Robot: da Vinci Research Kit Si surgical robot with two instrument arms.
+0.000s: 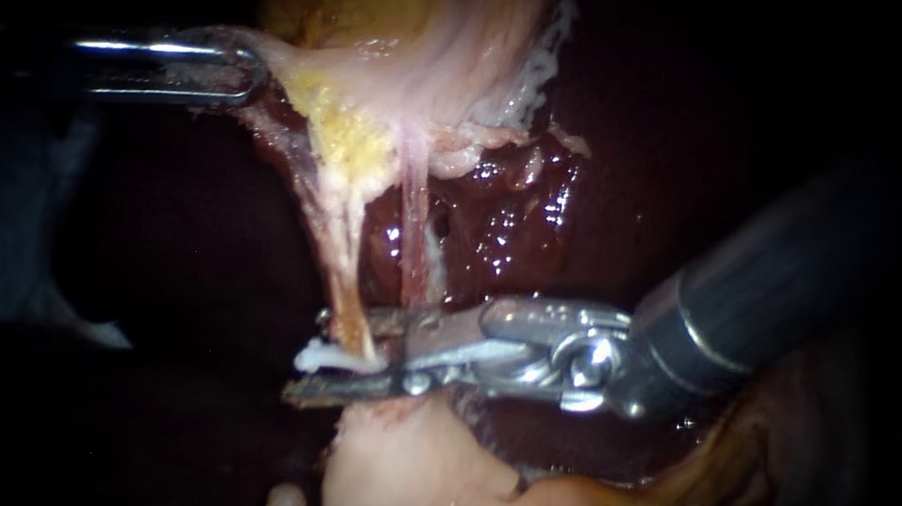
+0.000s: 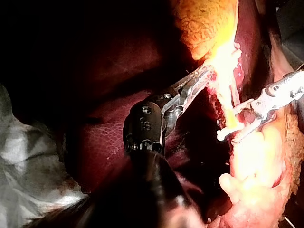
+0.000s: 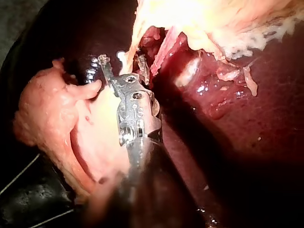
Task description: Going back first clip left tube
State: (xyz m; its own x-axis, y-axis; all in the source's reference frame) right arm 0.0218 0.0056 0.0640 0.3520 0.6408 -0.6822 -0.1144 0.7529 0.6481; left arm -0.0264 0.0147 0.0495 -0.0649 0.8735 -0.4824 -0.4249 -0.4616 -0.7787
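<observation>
Liver and gallbladder on the bench, seen from the endoscope: the left tube (image 1: 338, 269) runs almost straight up and down the view, stretched taut from a patch of yellow fat (image 1: 347, 139) down to the jaws of the right instrument (image 1: 305, 358). A white clip (image 1: 342, 359) sits at the tube's lower end. The clip's long axis lies crosswise to the tube and in line with the jaws, one end pointing toward the view's left.

The right instrument's shaft enters from the right. Its two jaws stand apart with a visible gap, one above and one below the clip, and the tube and clip lie between them. Whether either jaw presses on the clip cannot be made out.

Just beside the left tube, on its right, a thinner pink right tube (image 1: 412, 217) hangs roughly parallel over the wet, dark red liver (image 1: 512, 225).

At upper left, the left instrument (image 1: 247, 71) comes in level from the left. Its jaws are clamped on pale tissue at the edge of the gallbladder (image 1: 398, 41), drawing it out sideways. A pale lump of tissue (image 1: 404, 461) lies directly under the right instrument's jaws.
</observation>
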